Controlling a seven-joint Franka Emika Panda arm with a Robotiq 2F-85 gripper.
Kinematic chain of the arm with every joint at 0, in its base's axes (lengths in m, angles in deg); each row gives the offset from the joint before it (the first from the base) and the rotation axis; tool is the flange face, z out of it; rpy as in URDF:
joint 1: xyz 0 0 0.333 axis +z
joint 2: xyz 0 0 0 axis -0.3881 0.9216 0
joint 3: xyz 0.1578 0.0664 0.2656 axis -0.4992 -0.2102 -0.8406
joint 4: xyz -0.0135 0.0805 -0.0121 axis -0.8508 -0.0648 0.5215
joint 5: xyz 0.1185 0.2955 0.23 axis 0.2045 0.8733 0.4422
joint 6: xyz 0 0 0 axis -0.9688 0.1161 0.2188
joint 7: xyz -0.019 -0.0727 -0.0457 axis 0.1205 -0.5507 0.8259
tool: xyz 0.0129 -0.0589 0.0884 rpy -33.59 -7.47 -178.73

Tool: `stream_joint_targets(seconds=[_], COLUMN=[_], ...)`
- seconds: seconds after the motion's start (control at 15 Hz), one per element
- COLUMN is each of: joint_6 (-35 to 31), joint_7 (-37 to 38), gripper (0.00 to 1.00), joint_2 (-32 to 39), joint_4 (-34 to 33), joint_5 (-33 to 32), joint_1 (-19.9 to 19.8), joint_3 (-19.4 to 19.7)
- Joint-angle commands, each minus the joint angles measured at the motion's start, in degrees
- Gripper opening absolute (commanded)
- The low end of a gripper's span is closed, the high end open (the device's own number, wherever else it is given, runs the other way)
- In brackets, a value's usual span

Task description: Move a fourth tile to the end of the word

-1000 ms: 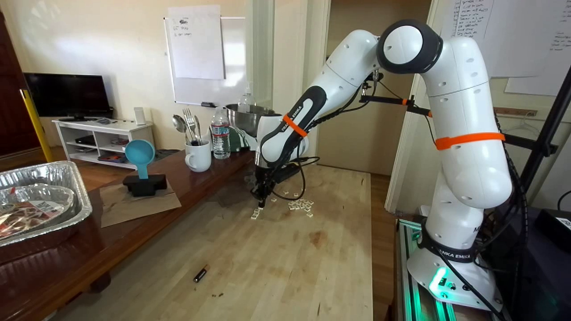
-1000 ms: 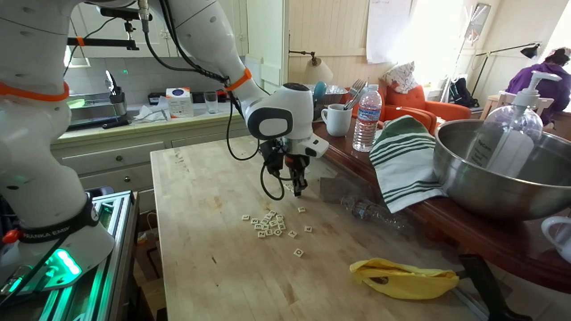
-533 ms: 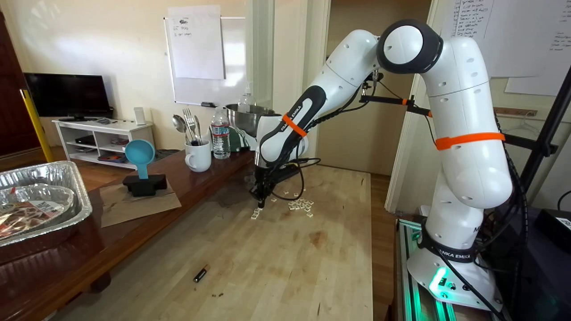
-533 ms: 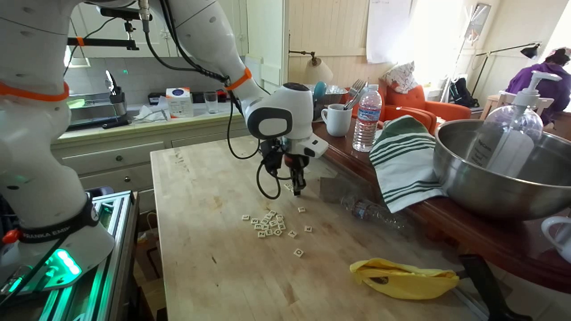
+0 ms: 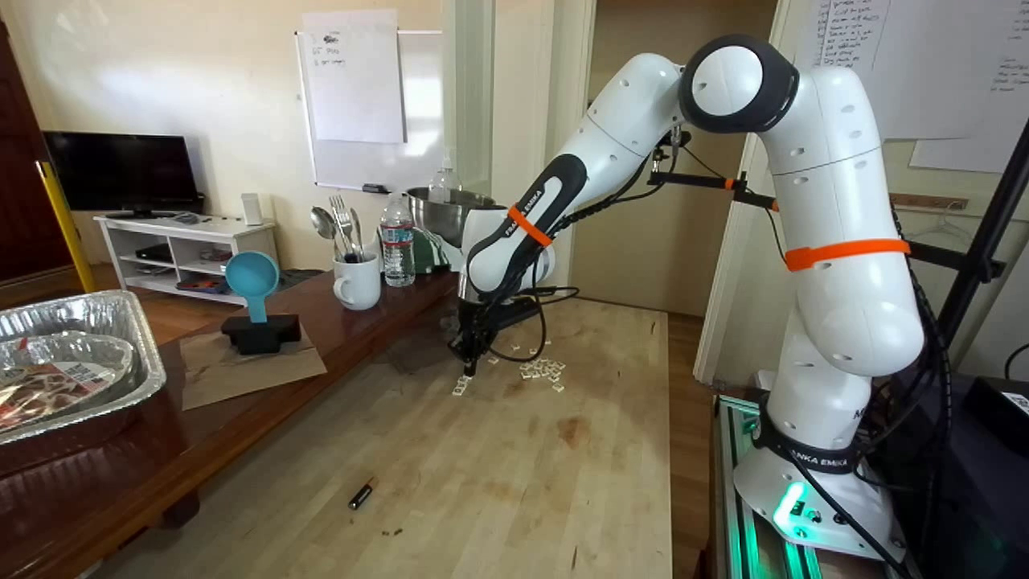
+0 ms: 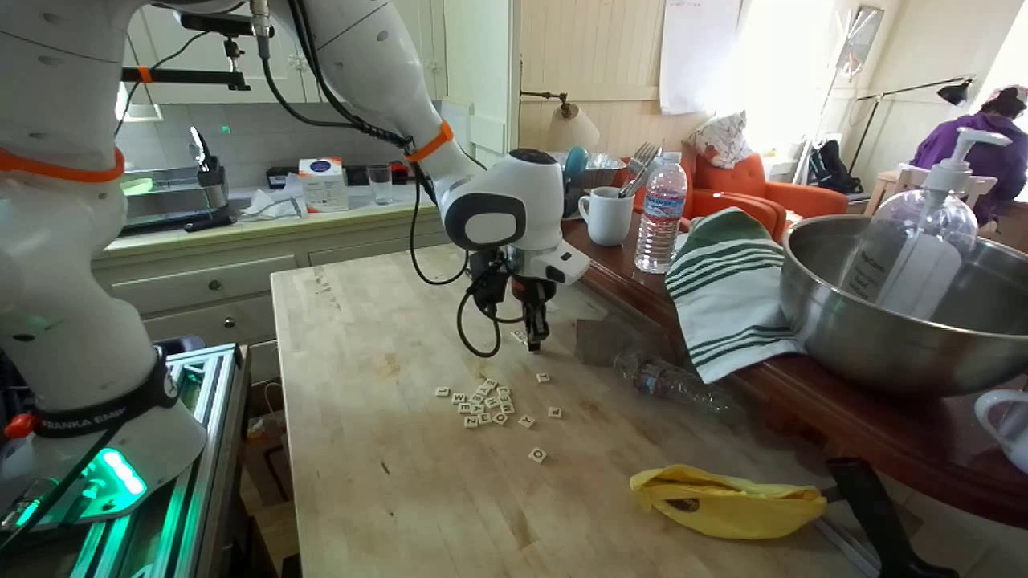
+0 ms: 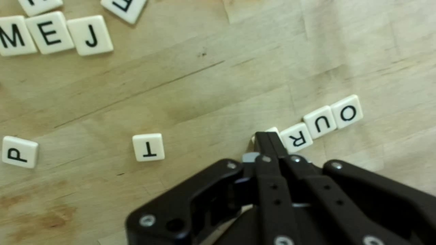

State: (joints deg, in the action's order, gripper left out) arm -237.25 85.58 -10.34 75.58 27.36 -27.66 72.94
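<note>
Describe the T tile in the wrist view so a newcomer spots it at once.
On the pale wooden table, find the black pincer. Left of its fingertips in the wrist view, the T tile touches no other. Its letter, upside down there, sets it apart from the P tile, farther left.

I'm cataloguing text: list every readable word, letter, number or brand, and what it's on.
"OUR": the word's uncovered tiles, right to left
"T": loose tile
"P": second loose tile
"MEJ": tile row
"O": lone tile
"FRANKA EMIKA": forearm, base collar
Too small, blurred or covered: bottle labels, wall papers, other tiles
</note>
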Motion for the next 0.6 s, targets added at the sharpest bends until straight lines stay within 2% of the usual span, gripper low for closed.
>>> stream_joint_targets(seconds=[0.0, 0.53], joint_6=[1.5, -0.1], joint_7=[0.5, 0.2], gripper=[0.00, 0.00], joint_2=[0.6, -1.2], joint_4=[-0.2, 1.1], joint_5=[1.3, 0.9], joint_1=[1.0, 1.0], joint_3=[0.5, 0.8])
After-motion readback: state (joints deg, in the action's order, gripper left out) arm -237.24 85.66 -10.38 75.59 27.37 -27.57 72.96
